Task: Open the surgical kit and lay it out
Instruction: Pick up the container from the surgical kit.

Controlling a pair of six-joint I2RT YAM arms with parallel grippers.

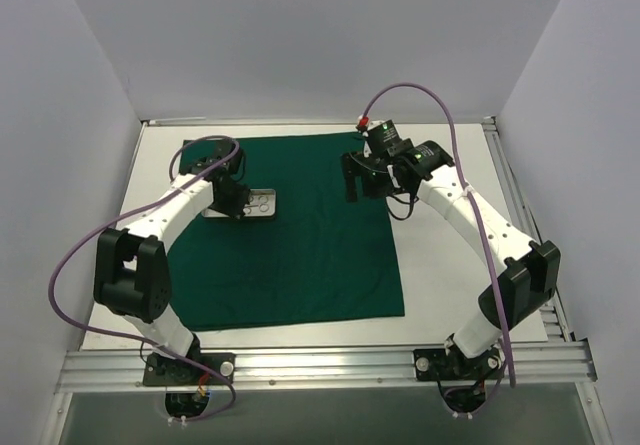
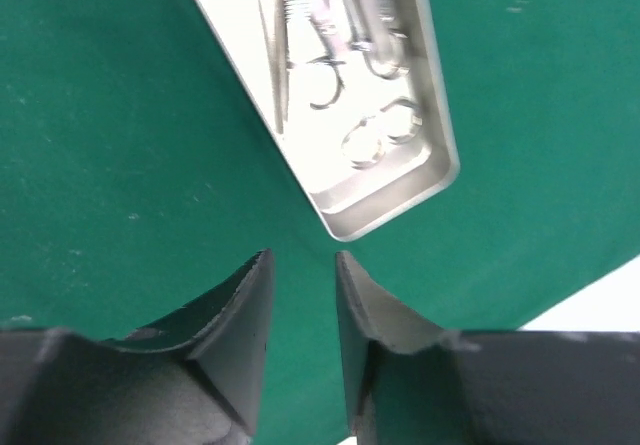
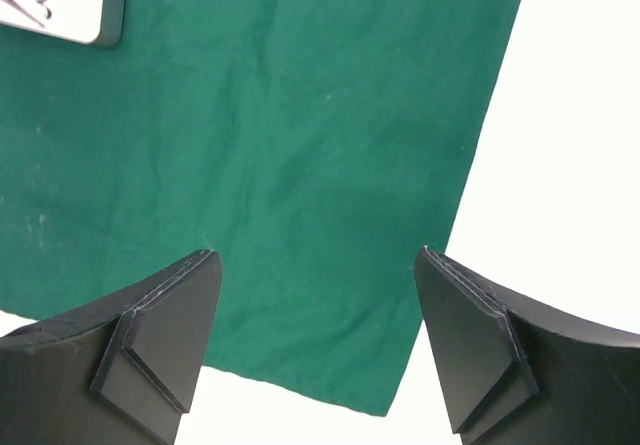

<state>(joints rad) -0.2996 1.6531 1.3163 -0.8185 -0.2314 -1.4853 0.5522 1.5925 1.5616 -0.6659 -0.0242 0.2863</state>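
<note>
Two hands, one kit, tools not laid out yet. At the left, the left hand (image 2: 302,257) hovers low just short of the tray (image 2: 385,215)'s near corner, fingers nearly together with a slim gap and nothing in it. The tray sits on the left part of the cloth (image 1: 300,255), which lies spread flat on the desk (image 1: 435,295). My read: the step in hand is getting tools out of the tray. To do it well, spread the fingers before going in and come straight down on one ring handle. Lift one tool at a time, and don't nudge the tray or ruck the cloth. Over at the right, the right hand (image 3: 315,255) hangs wide open and empty over the cloth near its right edge, well apart from the tray. It could take tools onto that bare green stretch. Count: one cloth, one tray, and four rings in the tray, so likely two ring-handled tools (image 2: 375,135). There's also one slim straight piece (image 2: 275,60). The tray's far end is cut off, so I can't tell if there's more.
</note>
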